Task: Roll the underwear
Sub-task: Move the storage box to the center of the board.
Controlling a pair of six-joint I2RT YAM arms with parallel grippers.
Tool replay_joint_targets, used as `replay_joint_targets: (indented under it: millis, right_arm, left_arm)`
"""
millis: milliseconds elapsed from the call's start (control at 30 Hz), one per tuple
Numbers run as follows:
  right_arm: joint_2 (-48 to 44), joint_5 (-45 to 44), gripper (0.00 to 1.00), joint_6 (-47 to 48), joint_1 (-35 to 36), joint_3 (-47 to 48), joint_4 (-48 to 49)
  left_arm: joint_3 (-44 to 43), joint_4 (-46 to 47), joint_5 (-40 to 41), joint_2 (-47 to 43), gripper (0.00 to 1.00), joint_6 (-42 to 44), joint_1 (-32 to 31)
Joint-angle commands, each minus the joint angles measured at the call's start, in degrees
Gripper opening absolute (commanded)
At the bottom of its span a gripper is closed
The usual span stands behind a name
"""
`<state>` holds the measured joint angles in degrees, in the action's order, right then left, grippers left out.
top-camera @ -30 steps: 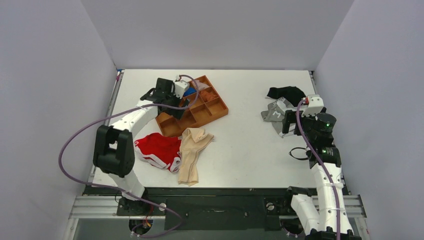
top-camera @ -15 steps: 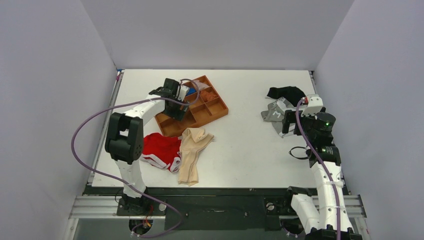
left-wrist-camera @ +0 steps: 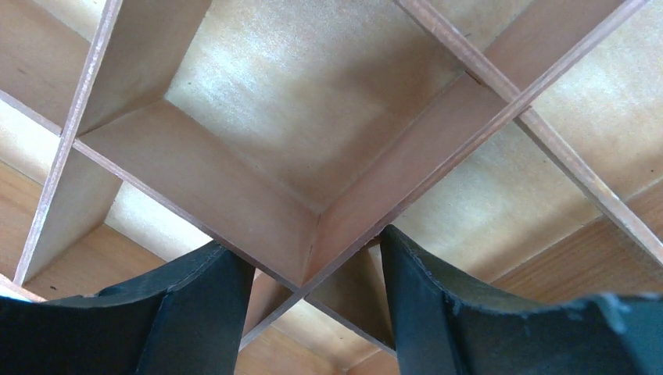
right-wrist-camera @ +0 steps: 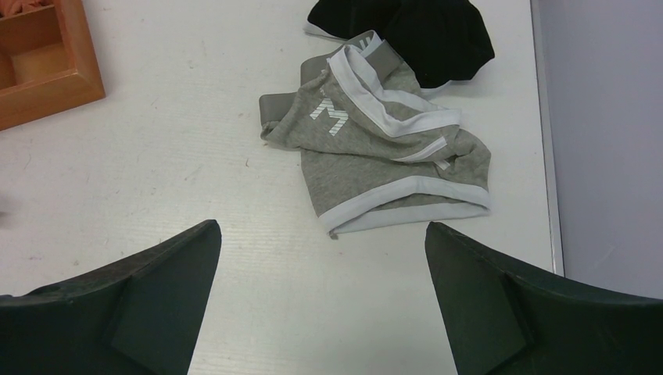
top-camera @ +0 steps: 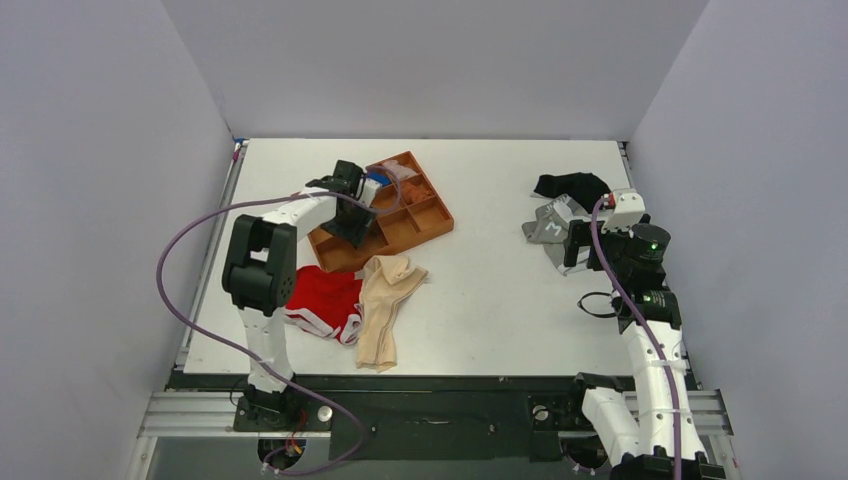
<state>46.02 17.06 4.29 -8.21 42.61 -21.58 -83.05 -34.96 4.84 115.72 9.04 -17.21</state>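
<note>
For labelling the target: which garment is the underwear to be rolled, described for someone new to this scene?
On the table's left half sits a wooden divided tray. Just in front of its near edge lies the underwear, beside a red garment. It alone is plain cream, with no white trim.

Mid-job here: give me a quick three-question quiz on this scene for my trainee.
1. True or false: the beige underwear is already rolled.
2. The left gripper is over: A the wooden tray; B a metal sink; C a laundry basket.
3. What colour is the white-trimmed garment in front of the open right gripper?
Key: 1 false, it lies loose next to the red garment. 2 A. 3 grey.
</note>
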Motion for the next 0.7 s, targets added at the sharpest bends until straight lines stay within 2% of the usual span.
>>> replay_joint_targets:
  millis: [0, 233, 667]
  right_arm:
    - [0.27, 0.73, 1.00, 0.70, 0.13, 0.37, 1.28]
    - [0.63, 0.52, 1.00, 0.89, 0.12, 0.45, 1.30]
    - [0.81, -0.02, 1.00, 1.08, 0.12, 0.32, 1.19]
  left_arm:
    - [-4.27, -5.16, 4.43, 2.81, 0.54, 7.27, 2.73]
    - [-6.41, -6.73, 9.46, 4.86, 0.50, 14.81, 4.96]
    - [-14.17, -6.91, 14.39, 8.38, 0.49, 25.39, 10.29]
